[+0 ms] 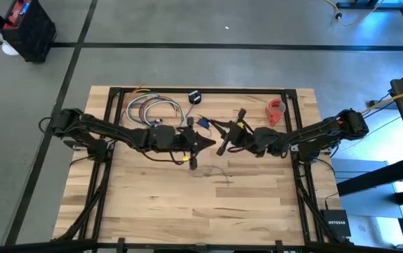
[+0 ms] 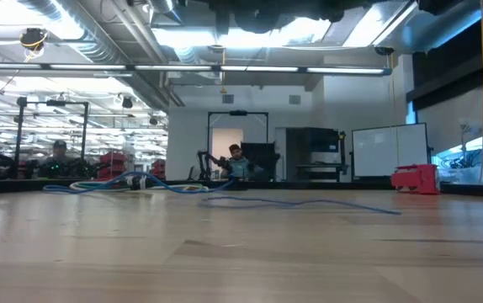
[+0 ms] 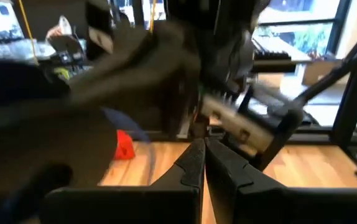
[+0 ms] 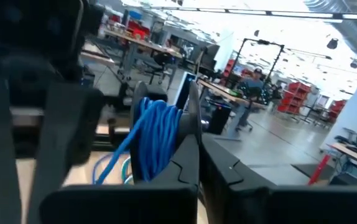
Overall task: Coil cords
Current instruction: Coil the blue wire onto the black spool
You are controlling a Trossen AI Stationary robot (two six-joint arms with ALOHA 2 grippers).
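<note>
Right claw: we see the right claw (image 4: pixel 198 155) with its fingers pressed together. A wound blue bundle (image 4: pixel 157 134) of cord sits at the fingertips, touching them. We cannot tell whether a strand is pinched.

Left claw: the left claw (image 3: pixel 204 163) also has its fingers together and holds nothing we can see. It faces the right claw, tip near tip.

Landmark: we place everything from the red plastic tape roll (image 1: pixel 276 110) on the pale wooden table (image 1: pixel 187 211).

Claws from the roll: both lie toward the table's middle, the right claw nearer the roll.

Cords: the thin, flexible bluish-purple cords (image 1: pixel 152 110) lie in loose loops beyond both claws, well apart from the roll, on the left arm's side.

Puck: the small black round puck (image 1: pixel 194 97) lies between the loops and the roll.

Long axis: the loose run stretches from the loops toward the claws.

Nearer arm: we judge the left arm nearer the loops, and the right claw better placed to keep the bundle.
</note>
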